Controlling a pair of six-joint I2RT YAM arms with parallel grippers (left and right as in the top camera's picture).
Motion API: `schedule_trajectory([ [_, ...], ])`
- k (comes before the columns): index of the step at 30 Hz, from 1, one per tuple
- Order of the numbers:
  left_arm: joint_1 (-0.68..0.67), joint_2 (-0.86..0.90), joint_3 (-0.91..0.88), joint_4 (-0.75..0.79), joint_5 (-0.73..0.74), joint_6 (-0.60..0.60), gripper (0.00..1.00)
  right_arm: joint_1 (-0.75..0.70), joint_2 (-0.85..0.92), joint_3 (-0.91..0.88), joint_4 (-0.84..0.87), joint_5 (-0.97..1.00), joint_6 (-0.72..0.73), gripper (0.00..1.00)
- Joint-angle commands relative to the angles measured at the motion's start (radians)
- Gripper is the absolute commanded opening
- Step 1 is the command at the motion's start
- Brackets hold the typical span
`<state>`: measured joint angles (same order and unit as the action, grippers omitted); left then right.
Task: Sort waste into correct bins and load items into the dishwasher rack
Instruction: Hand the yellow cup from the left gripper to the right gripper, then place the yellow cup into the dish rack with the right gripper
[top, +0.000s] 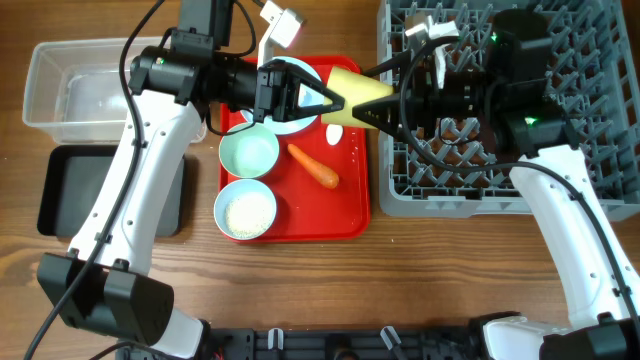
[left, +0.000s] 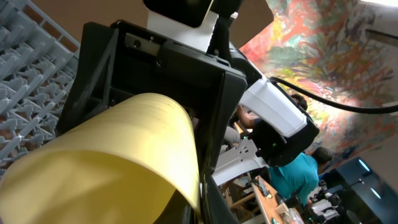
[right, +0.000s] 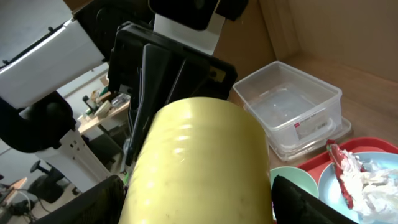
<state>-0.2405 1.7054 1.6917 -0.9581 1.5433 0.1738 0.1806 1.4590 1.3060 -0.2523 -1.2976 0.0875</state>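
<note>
The yellow cup hangs on its side above the right part of the red serving tray, caught between the two arms. The left gripper has its fingers drawn together to a point at the cup's left end, pinching it there. The right gripper reaches in from the grey dishwasher rack, its fingers standing on either side of the cup's body; I cannot tell whether they press on it. On the tray lie the orange carrot, a mint-green bowl and a pale blue bowl of white rice. The right wrist view shows a pale blue plate bearing crumpled tissue and a red-and-white wrapper. The clear tub and black tray sit at far left.
</note>
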Motion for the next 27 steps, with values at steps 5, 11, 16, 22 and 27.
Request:
schedule_trajectory([
  [5,-0.002,-0.019,0.017,-0.002,0.015,-0.002,0.04,0.002,0.015,0.014,-0.021,-0.013,0.023,0.68],
  [11,-0.002,-0.019,0.017,-0.002,0.015,-0.002,0.04,0.002,0.015,0.014,-0.097,-0.012,-0.035,0.78],
  [16,-0.002,-0.019,0.017,-0.003,0.004,-0.002,0.07,-0.002,0.015,0.014,-0.071,-0.013,-0.031,0.66],
  [22,-0.002,-0.019,0.017,-0.002,0.004,-0.002,0.25,-0.117,0.015,0.014,-0.083,-0.013,-0.024,0.65],
  [27,-0.002,-0.019,0.017,-0.002,-0.068,-0.002,0.26,-0.293,-0.002,0.014,-0.248,0.154,-0.024,0.63],
])
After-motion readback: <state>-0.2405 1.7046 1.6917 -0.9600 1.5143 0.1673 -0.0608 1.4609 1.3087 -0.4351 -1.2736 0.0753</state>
